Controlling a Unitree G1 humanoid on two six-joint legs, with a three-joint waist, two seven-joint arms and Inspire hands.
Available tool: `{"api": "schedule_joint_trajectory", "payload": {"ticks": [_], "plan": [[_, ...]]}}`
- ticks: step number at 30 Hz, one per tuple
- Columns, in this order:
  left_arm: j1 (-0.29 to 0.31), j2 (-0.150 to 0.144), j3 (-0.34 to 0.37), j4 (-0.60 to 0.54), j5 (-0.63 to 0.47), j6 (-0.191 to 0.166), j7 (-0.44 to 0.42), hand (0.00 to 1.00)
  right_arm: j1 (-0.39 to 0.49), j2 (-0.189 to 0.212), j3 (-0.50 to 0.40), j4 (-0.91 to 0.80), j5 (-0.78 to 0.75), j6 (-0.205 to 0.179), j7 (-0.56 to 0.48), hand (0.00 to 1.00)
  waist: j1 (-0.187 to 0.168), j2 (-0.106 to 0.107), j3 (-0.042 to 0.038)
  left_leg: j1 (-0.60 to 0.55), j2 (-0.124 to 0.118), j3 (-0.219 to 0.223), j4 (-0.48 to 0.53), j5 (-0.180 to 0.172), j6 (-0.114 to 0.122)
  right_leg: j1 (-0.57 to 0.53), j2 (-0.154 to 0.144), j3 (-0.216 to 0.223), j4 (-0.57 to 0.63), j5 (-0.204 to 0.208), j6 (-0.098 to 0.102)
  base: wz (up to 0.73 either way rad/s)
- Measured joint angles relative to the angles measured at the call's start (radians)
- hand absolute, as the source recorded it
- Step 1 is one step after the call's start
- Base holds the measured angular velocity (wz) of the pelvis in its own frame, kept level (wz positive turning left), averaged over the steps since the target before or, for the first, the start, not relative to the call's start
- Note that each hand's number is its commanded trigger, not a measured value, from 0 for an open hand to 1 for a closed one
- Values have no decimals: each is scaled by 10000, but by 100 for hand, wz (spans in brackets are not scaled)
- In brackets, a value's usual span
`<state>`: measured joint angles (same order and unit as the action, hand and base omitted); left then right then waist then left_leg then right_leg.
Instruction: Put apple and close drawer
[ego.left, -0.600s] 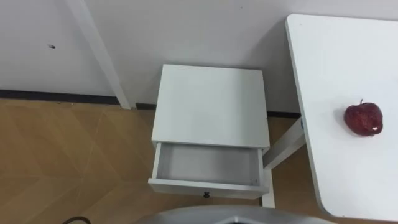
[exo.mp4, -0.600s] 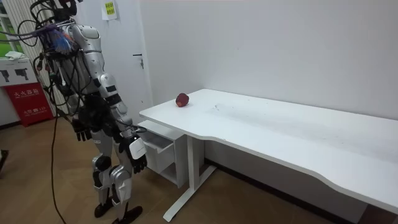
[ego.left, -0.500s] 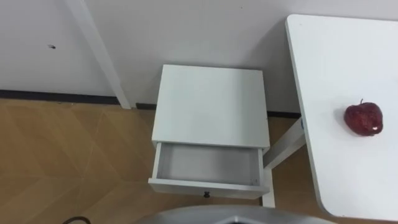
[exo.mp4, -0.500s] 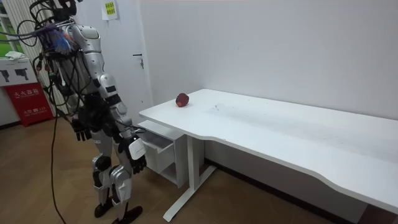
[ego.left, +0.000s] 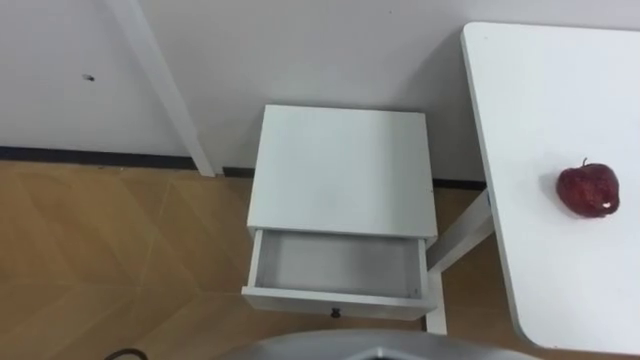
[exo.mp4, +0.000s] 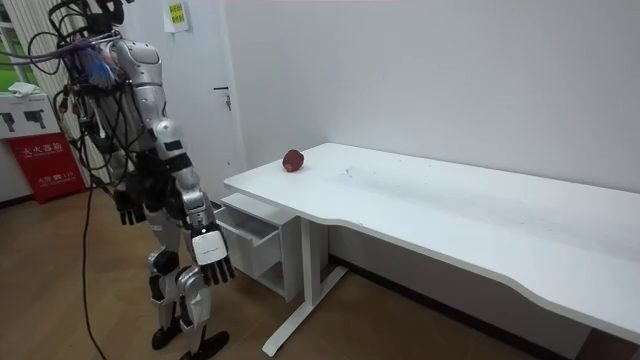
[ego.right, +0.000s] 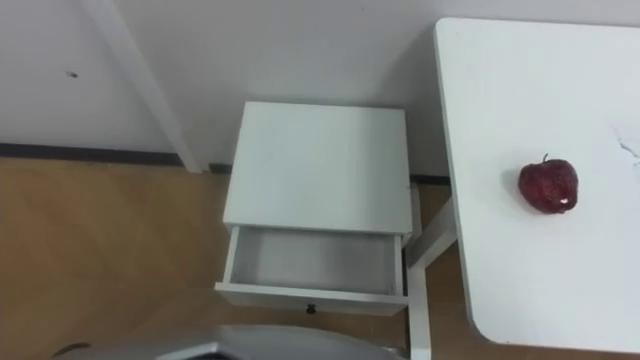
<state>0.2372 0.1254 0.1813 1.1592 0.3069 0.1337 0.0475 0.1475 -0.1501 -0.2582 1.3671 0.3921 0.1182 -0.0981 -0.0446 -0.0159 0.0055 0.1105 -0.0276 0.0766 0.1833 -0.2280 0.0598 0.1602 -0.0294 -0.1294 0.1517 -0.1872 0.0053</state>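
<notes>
A dark red apple (ego.left: 587, 189) lies near the left end of the white table (ego.left: 545, 80), to my right; it also shows as the apple (exo.mp4: 292, 160) in the room view. Ahead stands a white bedside cabinet (ego.left: 340, 170) against the wall. Its drawer (ego.left: 335, 266) is pulled out and empty, with a small dark knob (ego.left: 334, 312) on the front. I stand on the floor just before the cabinet. My right hand (exo.mp4: 213, 262) hangs low beside my thigh with relaxed fingers. My left hand (exo.mp4: 128, 208) hangs at my other side, also relaxed, holding nothing.
A white table leg (ego.left: 455, 240) slants down right beside the cabinet. A white door frame (ego.left: 165, 90) runs down the wall left of it. Wooden floor (ego.left: 110, 250) spreads to the left. A red box (exo.mp4: 40, 160) stands behind me.
My right hand has turned a little. The eye view has shifted slightly; apple and drawer stay put.
</notes>
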Motion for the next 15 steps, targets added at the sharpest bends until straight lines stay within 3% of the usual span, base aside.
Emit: {"api": "schedule_joint_trajectory", "payload": {"ticks": [5, 8, 15], "plan": [[173, 42, 749, -26, -6, -138, 377, 0, 62, 6, -2251, -718, 5134, -372, -842, 0, -607, 23, -5, -11, 1, 37, 8, -2, 0, -35, 2, -18, 8, 0, 0, -2], [176, 53, 977, -22, -2, -220, 398, 0, -21, -25, -3410, -905, 7171, -652, -1270, 0, -830, -17, -41, -69, -4, 48, 24, -2, 1, -84, -2, -10, 10, -1, 1, 0], [265, 118, 1192, -393, 4, -307, 534, 0, -139, -54, -4712, -1638, 9502, -1153, -2322, 0, -904, -74, -117, -205, 34, 212, 31, 2, 3, -357, 8, 46, 197, 0, 1, -6]]}}
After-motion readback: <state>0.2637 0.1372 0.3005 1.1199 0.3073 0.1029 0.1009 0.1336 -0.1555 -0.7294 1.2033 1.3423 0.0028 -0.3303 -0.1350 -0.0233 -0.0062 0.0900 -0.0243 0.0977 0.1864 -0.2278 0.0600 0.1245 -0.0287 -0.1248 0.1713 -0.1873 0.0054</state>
